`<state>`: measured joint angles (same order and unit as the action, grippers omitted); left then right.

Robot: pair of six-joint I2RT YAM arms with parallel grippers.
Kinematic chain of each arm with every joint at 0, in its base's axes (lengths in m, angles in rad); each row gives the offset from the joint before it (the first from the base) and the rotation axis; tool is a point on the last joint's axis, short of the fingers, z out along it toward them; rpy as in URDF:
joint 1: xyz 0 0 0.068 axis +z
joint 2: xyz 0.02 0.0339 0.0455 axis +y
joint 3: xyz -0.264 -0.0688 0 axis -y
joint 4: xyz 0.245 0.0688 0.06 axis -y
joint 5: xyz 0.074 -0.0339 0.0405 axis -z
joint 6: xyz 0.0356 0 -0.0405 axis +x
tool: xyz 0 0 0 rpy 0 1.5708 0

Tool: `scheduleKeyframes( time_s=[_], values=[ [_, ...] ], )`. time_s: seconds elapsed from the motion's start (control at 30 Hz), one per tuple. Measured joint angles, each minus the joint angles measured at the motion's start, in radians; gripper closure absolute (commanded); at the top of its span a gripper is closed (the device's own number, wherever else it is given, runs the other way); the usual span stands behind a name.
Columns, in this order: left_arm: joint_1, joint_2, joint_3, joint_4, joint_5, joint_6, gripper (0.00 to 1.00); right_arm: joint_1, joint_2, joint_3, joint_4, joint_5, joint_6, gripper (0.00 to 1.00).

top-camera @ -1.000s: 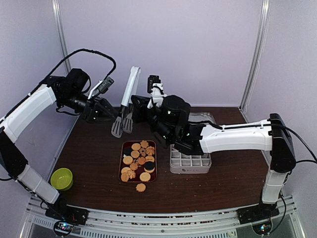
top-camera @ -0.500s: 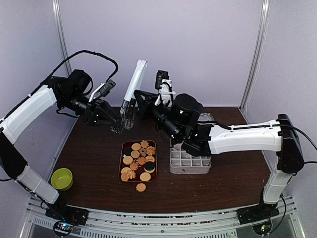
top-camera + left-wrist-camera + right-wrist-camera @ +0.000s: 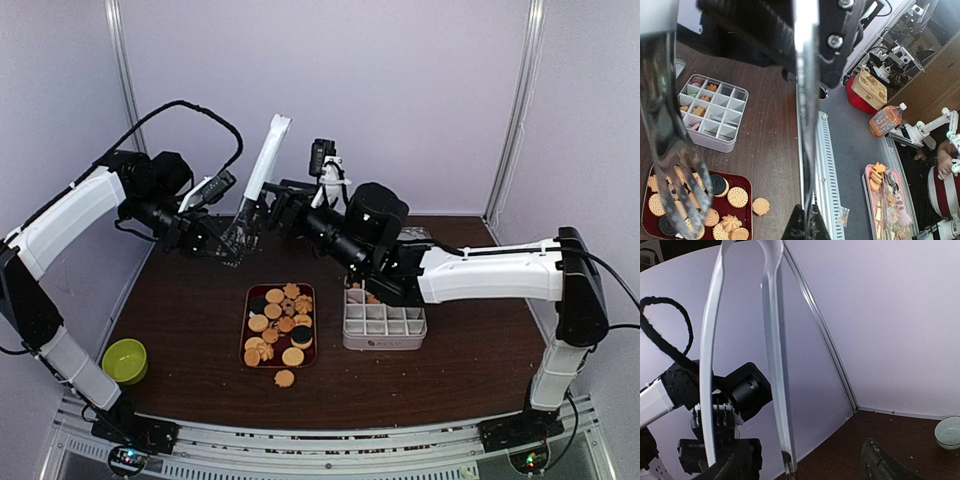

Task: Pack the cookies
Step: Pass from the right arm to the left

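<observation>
Red tray [image 3: 244, 345], table centre: held most cookies [image 3: 280, 325]; one lay loose at its 6 o'clock. Grid box [image 3: 385, 341], tray's 3 o'clock: few cookies inside. Left gripper [image 3: 226, 240] clenched tongs [image 3: 265, 160]; right gripper [image 3: 276, 205] stood released.

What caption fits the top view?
Left claw shut on tongs held aloft, right claw open beside them; cookies in red tray, divided box alongside.

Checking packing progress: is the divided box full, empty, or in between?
Partly filled: the divided box holds cookies in several cells, and the rest look bare.
</observation>
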<state>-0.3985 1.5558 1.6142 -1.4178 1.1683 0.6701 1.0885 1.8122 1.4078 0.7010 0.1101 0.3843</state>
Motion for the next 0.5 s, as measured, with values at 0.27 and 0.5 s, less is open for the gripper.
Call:
scheduleKeyframes(
  time_s=[0.27,0.5],
  values=[
    [0.000,0.004,0.001,-0.057,-0.058,0.055,1.00,-0.188,-0.131,-0.128,-0.106,-0.517,0.095,0.11],
    [0.000,0.010,0.001,-0.069,-0.132,0.078,1.00,-0.245,-0.155,-0.033,-0.288,-0.766,0.091,0.16]
  ],
)
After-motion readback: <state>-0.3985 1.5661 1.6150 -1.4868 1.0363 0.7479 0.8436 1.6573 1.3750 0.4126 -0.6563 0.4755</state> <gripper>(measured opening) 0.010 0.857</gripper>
